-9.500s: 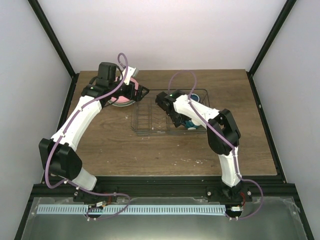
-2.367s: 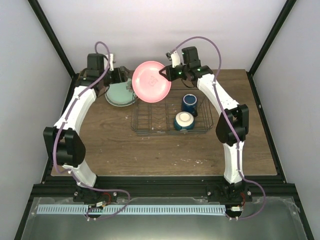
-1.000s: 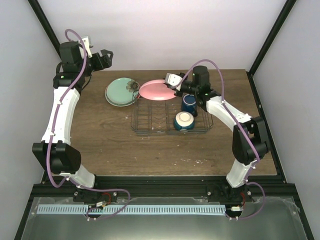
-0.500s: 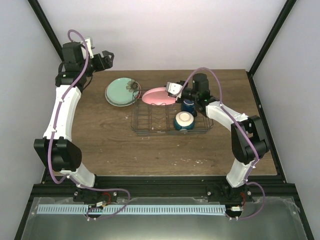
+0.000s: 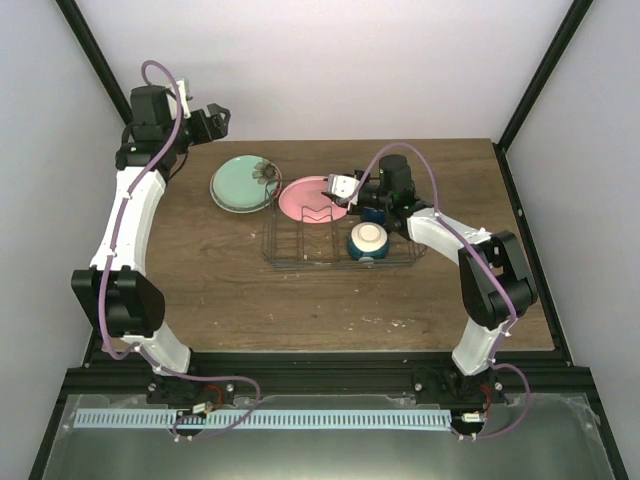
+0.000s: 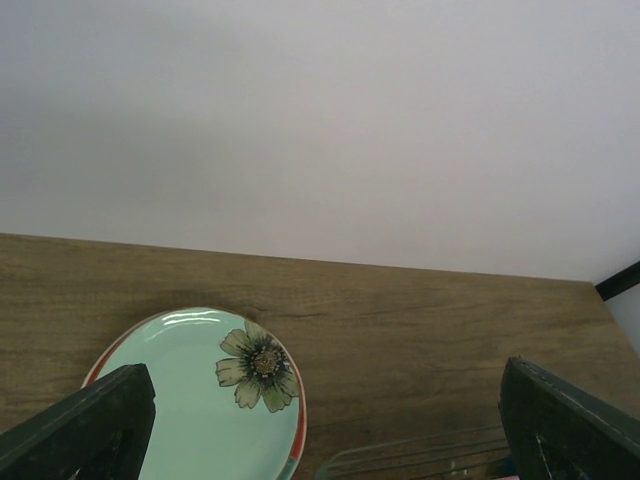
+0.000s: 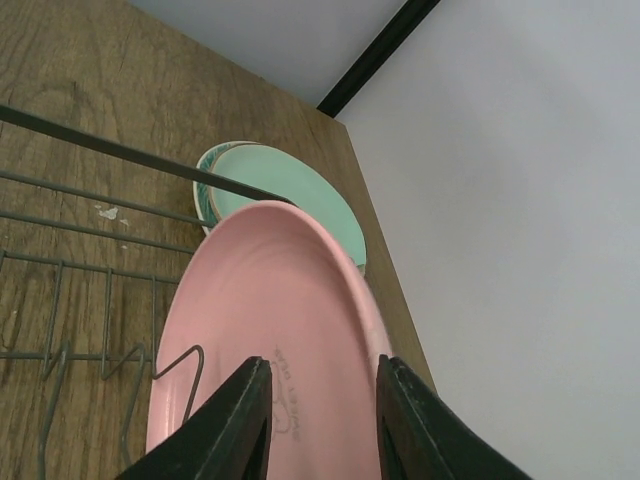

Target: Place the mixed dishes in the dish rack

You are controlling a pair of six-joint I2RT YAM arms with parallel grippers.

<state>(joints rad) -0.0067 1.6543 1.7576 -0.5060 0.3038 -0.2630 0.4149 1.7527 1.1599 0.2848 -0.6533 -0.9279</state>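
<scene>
The pink plate (image 5: pixel 312 197) leans tilted in the far left part of the dish rack (image 5: pixel 300 250), its lower edge among the wire prongs (image 7: pixel 180 365). My right gripper (image 5: pixel 338 186) is at the plate's right rim. In the right wrist view its jaws (image 7: pixel 320 385) stand slightly apart on either side of the pink plate (image 7: pixel 270 300), so it is open. The cream bowl (image 5: pixel 368 240) lies in the rack. My right wrist hides the dark blue mug. The mint-green plate (image 5: pixel 240 185) lies on the table on a red-rimmed plate (image 6: pixel 297 440). My left gripper (image 5: pixel 215 115) hangs open and empty high above it.
The wire rack (image 7: pixel 100 270) has free slots on its left and near side. The table's back edge (image 6: pixel 400 270) meets the pale wall just beyond the stacked plates. Black frame posts (image 5: pixel 530 90) rise at the far corners.
My right arm has lowered the pink plate from above the rack's far edge into the rack, and its jaws have parted a little. The left arm has moved up and toward the far left corner.
</scene>
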